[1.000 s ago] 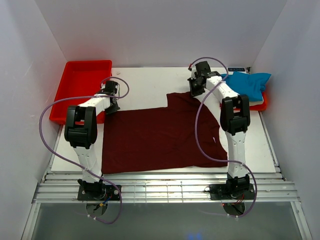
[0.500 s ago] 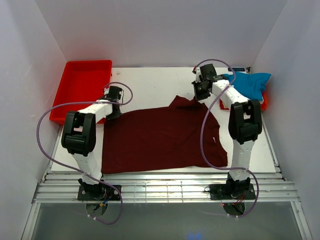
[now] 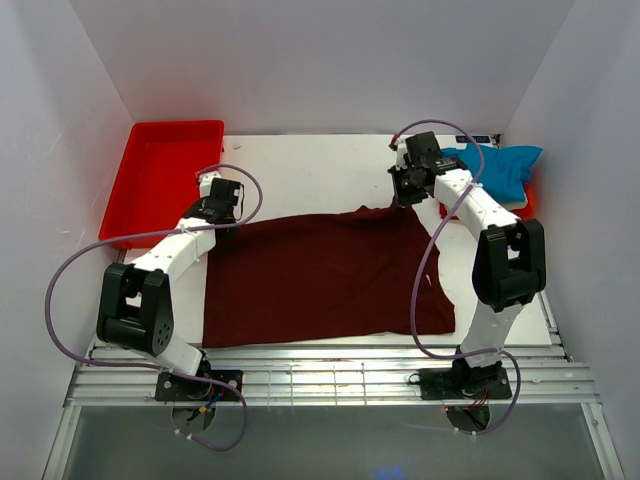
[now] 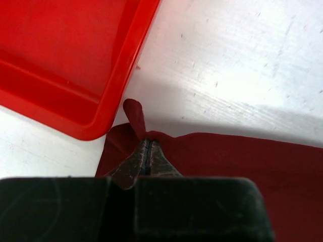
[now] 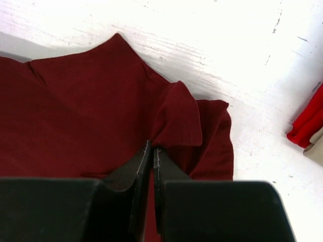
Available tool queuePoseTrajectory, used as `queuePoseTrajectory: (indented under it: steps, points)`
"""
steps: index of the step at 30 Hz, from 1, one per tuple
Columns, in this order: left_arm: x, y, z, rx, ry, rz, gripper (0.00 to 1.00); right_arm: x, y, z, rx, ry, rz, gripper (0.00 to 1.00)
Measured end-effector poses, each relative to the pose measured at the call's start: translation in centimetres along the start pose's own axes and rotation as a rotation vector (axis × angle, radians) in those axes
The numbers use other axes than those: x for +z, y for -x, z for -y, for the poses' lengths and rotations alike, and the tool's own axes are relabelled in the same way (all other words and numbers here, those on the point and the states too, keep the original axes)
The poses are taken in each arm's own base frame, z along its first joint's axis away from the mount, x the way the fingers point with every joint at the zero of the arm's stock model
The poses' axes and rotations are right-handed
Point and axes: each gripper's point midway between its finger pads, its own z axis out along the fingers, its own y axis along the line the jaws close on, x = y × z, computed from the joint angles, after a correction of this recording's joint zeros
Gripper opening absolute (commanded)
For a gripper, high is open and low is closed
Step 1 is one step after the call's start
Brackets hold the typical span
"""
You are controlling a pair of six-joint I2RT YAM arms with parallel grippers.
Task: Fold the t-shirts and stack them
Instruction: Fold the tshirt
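The dark maroon t-shirt [image 3: 320, 280] lies spread over the middle of the white table. My left gripper [image 3: 222, 213] is shut on its far left corner, seen in the left wrist view [image 4: 147, 141] with a tuft of maroon cloth [image 4: 135, 116] sticking out past the tips. My right gripper [image 3: 406, 192] is shut on its far right corner; in the right wrist view [image 5: 152, 145] the cloth [image 5: 176, 118] bunches over the tips. The bright blue t-shirt [image 3: 495, 168] lies crumpled on a red tray at the far right, with cream cloth [image 3: 515, 205] under it.
A red plastic tray [image 3: 160, 175] stands at the far left, its corner [image 4: 88, 128] close to my left gripper. Another red tray [image 3: 528, 205] holds the blue shirt at the far right; its edge shows in the right wrist view [image 5: 309, 118]. White walls enclose the table.
Both grippers have lifted the shirt's far corners and drawn them toward the near side. The raised far right flap has flattened, and the far edge now runs nearly straight.
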Motion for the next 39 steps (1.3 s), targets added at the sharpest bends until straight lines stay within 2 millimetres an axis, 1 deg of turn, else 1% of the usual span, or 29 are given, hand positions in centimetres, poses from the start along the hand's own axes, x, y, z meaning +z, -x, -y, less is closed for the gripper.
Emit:
queuePoseTrajectory:
  steps: [3,5,8,10,15,18,21,26,30,33,38,39]
  points:
    - [0.1,-1.5,-0.5,0.016,0.011,-0.030,0.00,-0.8,-0.3,-0.3,-0.009,-0.010,0.002,0.08]
    - [0.0,-2.7,-0.9,0.028,0.020,-0.055,0.00,-1.2,-0.9,-0.5,-0.014,-0.014,-0.008,0.08]
    - [-0.5,-3.7,-1.4,0.036,0.025,-0.071,0.00,-2.1,-1.8,-0.7,-0.019,-0.022,-0.025,0.08]
    - [-1.0,-3.9,-1.8,0.036,0.025,-0.073,0.00,-2.8,-2.4,-0.8,-0.021,-0.031,-0.036,0.08]
    - [-2.7,-3.4,-2.3,0.014,0.016,-0.057,0.00,-5.0,-3.4,-0.9,-0.017,-0.055,-0.049,0.08]
    - [-3.7,-3.4,-2.8,0.003,0.015,-0.055,0.00,-6.4,-5.1,-1.4,-0.002,-0.065,-0.074,0.08]
    - [-4.2,-3.8,-3.3,0.005,0.023,-0.069,0.00,-7.4,-6.6,-2.1,0.007,-0.064,-0.101,0.08]
    - [-4.6,-5.6,-4.2,0.025,0.050,-0.129,0.00,-8.4,-9.0,-3.8,-0.008,-0.068,-0.161,0.08]
    - [-4.9,-7.1,-4.8,0.034,0.068,-0.173,0.00,-9.0,-11.4,-4.9,-0.019,-0.070,-0.210,0.08]
    - [-5.3,-8.2,-5.3,0.048,0.085,-0.209,0.00,-9.6,-13.3,-5.1,-0.015,-0.078,-0.244,0.08]
    - [-5.6,-9.0,-5.4,0.068,0.091,-0.247,0.01,-10.5,-15.8,-5.0,-0.002,-0.104,-0.284,0.08]
    - [-5.7,-9.2,-5.4,0.078,0.094,-0.262,0.05,-10.7,-16.1,-4.9,0.003,-0.109,-0.290,0.08]
